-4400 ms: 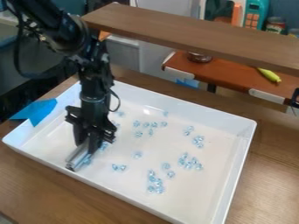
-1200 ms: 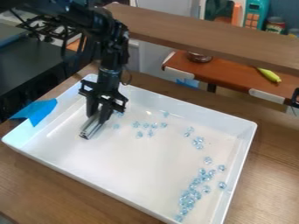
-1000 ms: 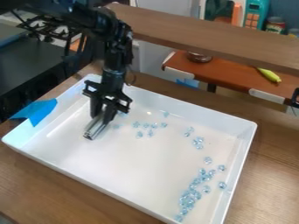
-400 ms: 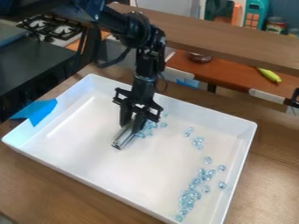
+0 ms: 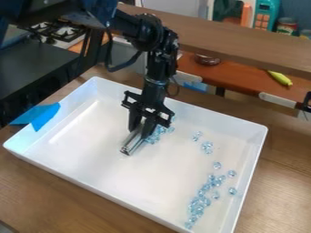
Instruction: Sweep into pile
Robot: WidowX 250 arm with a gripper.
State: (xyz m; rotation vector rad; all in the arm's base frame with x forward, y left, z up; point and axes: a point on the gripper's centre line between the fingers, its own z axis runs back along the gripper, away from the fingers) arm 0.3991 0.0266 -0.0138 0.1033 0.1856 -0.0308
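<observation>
Black tool (image 5: 139, 133) (gripping silvery bar (image 5: 132, 144)), blue beads (image 5: 197, 210)

Black robot arm (image 5: 150, 40) with chunky rounded joints, a dark cable (image 5: 123, 67) curving outside its body, and a black, angular two-finger gripper (image 5: 139, 131)

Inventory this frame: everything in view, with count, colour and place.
Tray: one, white, on brown table
Beads: many, clear blue, in tray, mostly right side
Metal bar: one, silver, in gripper
Tape: one, blue, tray's left edge
Board: one, brown, behind tray
Toy banana: one, yellow-green, red-brown counter
Stove top: one, black burners, upper left
Arm: one, black, above tray
Gripper: one, black, over tray
</observation>
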